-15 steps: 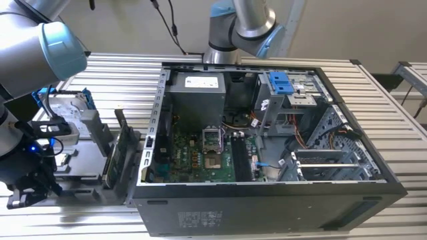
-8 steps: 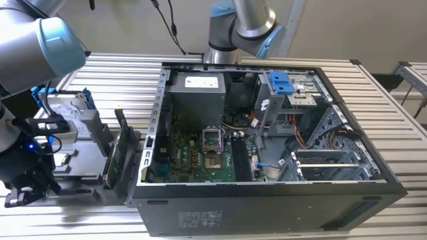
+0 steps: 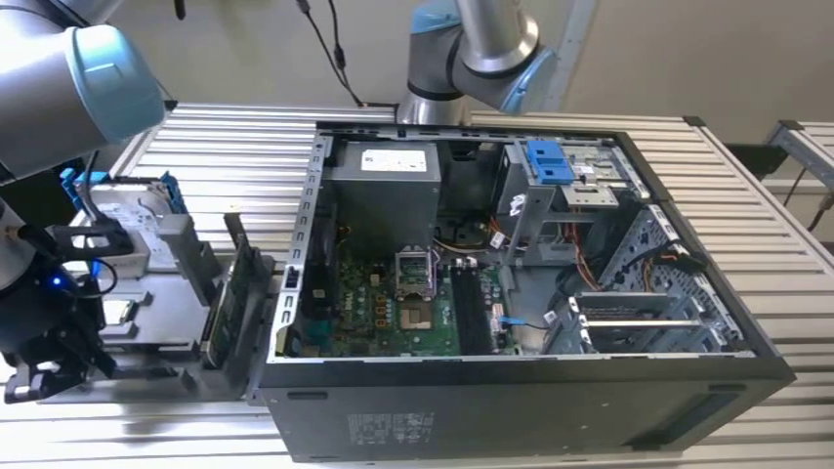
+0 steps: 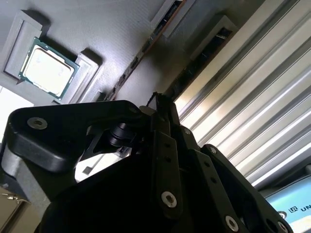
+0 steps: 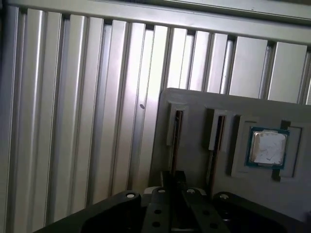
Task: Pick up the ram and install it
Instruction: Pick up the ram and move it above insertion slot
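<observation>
The ram (image 3: 241, 283) is a thin dark stick standing on edge in a grey parts tray (image 3: 144, 293), on the exterior view's left of the open computer case (image 3: 521, 293). My gripper (image 3: 39, 381) hangs low over the tray's front left part. Its fingers look shut on the end of the ram. In the first wrist view the gripper (image 5: 174, 182) lines up with one of two slots holding thin boards on edge (image 5: 176, 128), and its fingertips are on the board in it. The second wrist view shows the gripper (image 4: 158, 103) and the same slots (image 4: 165, 19).
A processor chip (image 5: 266, 148) lies in a tray pocket beside the slots. A hard drive in a blue bracket (image 3: 124, 220) sits at the tray's back. Inside the case, black memory slots (image 3: 472, 303) run beside the processor socket (image 3: 414, 283). A second robot arm (image 3: 470, 49) stands behind the case.
</observation>
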`<state>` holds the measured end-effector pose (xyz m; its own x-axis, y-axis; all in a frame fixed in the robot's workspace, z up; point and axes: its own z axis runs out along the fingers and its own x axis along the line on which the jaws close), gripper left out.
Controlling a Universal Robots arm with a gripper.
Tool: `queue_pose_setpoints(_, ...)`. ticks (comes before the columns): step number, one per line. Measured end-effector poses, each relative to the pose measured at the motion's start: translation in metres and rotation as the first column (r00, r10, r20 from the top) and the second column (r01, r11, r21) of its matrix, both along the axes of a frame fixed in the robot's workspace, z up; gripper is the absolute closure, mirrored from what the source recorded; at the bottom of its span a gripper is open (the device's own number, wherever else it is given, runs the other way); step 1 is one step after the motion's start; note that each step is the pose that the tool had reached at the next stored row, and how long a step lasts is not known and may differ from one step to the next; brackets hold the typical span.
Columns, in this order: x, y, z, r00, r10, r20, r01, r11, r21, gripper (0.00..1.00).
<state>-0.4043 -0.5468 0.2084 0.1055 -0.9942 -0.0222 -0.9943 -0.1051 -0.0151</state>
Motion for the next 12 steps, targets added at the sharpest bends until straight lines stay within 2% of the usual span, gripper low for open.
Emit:
queue_pose_setpoints(4,0.0,0.0,0.0042,1.0,0.0,-0.0001,0.0,1.0,0.0,0.85)
queue_pose_setpoints(12,0.0001,0.0,0.0081,1.0,0.0,0.0,0.0,1.0,-0.0001,0.85)
